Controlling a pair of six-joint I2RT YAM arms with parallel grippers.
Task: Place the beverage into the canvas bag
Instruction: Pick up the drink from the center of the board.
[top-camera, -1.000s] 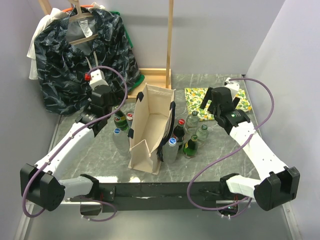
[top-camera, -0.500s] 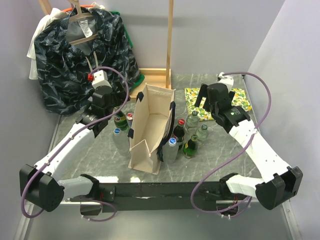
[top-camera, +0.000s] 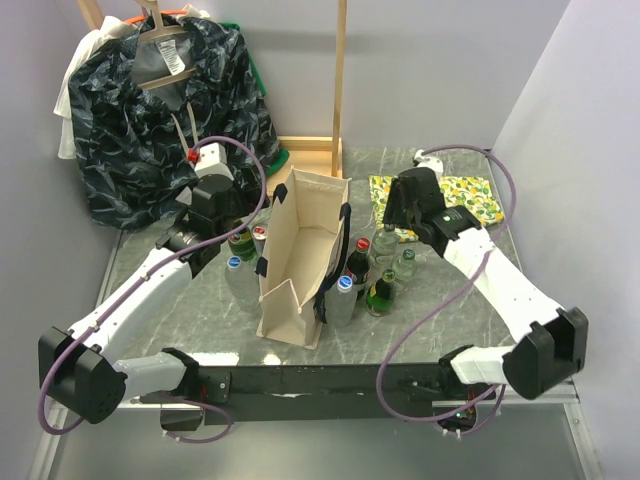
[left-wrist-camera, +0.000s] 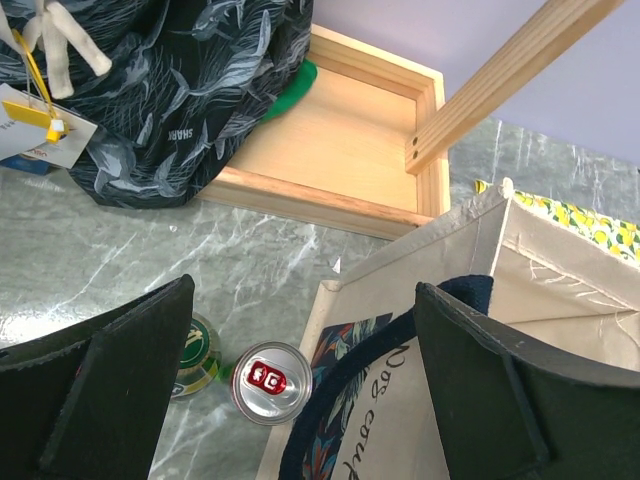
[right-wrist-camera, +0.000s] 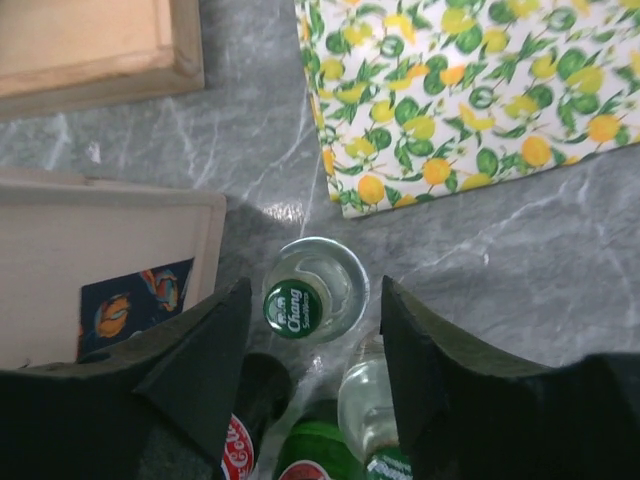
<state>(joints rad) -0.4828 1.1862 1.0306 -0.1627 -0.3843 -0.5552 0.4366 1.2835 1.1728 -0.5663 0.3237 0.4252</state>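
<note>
From above, we see a grey marbled table (top-camera: 170, 330) boxed in by lilac walls (top-camera: 420, 60). A dark patterned garment (top-camera: 150, 120) hangs at the back left, beside a wooden frame (top-camera: 340, 70). The canvas bag (top-camera: 290, 250) stands upright mid-table, its mouth open, with bottles clustered on either side. The left arm (top-camera: 140, 290) reaches to the bag's left and the right arm (top-camera: 500, 280) over the cluster on its right.

At the left wrist, we find the left gripper (left-wrist-camera: 305, 300) spread wide above a red-topped can (left-wrist-camera: 270, 380) just beside the bag's wall.

At the right wrist, the right gripper (right-wrist-camera: 315, 300) brackets a clear bottle (right-wrist-camera: 340, 270) outside the bag. There is a gap on both sides, so nothing is gripped. A lemon-print cloth (right-wrist-camera: 470, 90) lies near.
</note>
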